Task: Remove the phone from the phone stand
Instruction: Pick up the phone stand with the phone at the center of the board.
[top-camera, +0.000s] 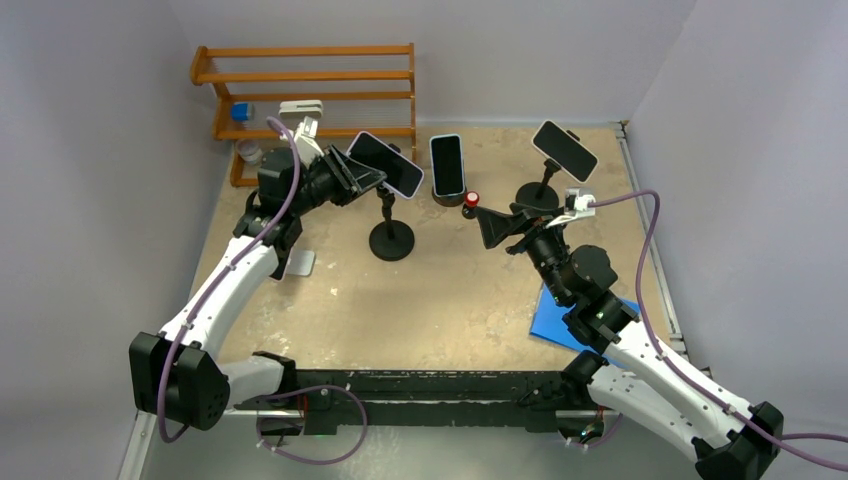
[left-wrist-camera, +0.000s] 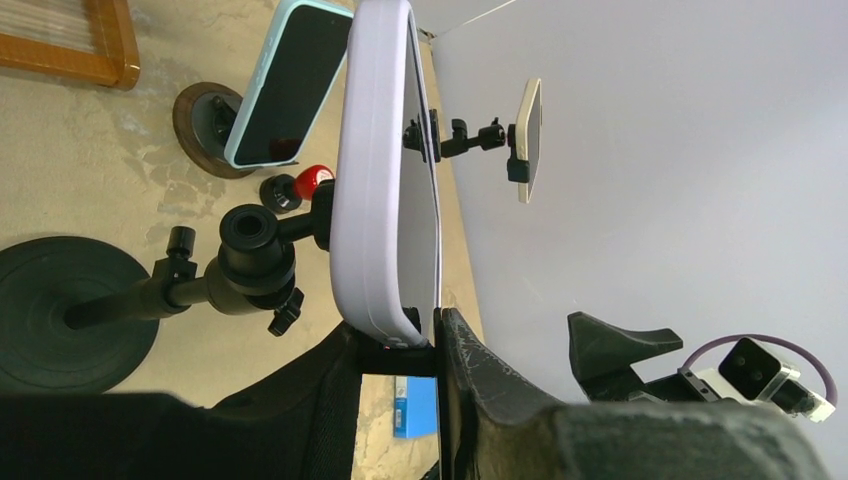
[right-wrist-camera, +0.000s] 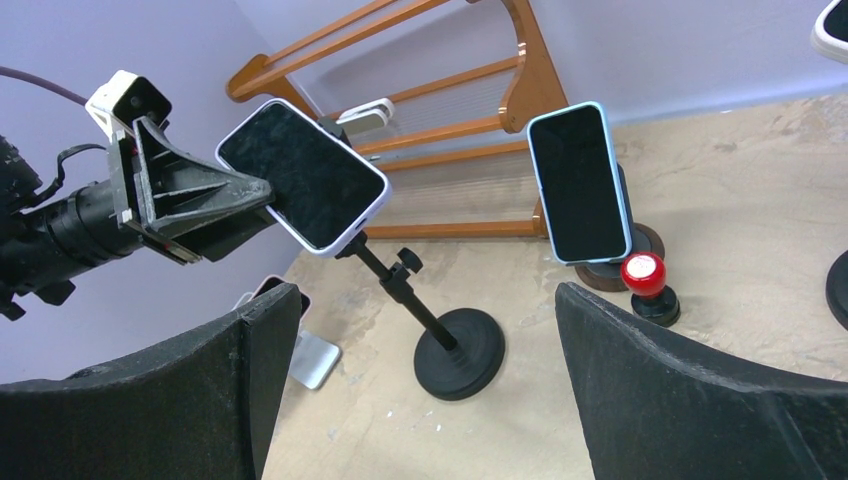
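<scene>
Left end effector (top-camera: 352, 172) is clenched on the phone (top-camera: 385, 163). In the left wrist view its dark, rough-textured fingers (left-wrist-camera: 480, 385) sit on both faces of the phone's near short end, one against the glass and one behind the case. The phone has a smooth lavender case with rounded corners and a glossy black screen. It sits tilted on the phone stand (top-camera: 391, 235), near the tabletop's middle-left. The stand is matte black with a round flat disc base, a thin upright stem with small knurled knobs, and a ball joint behind the case. A black clamp piece of the stand grips the phone's edge right by the fingers. Right end effector (top-camera: 483, 228) is released, with its wedge-shaped black fingers spread wide. It holds nothing, hovers well apart from the lavender phone and points toward it. Tabletop (top-camera: 450, 290) is beige, mottled and worn-looking. A second phone (top-camera: 447, 165) in a pale blue case stands nearly upright on a brown round base, with a small red-topped knob (top-camera: 471, 199) just beside it. A third phone (top-camera: 564, 150) sits tilted on another black stand on the right side. A slatted orange wooden rack (top-camera: 310, 75) is at the back left. A flat blue sheet (top-camera: 565, 320) lies under the right arm, and a flat silvery slab (top-camera: 298, 263) lies by the left arm.
</scene>
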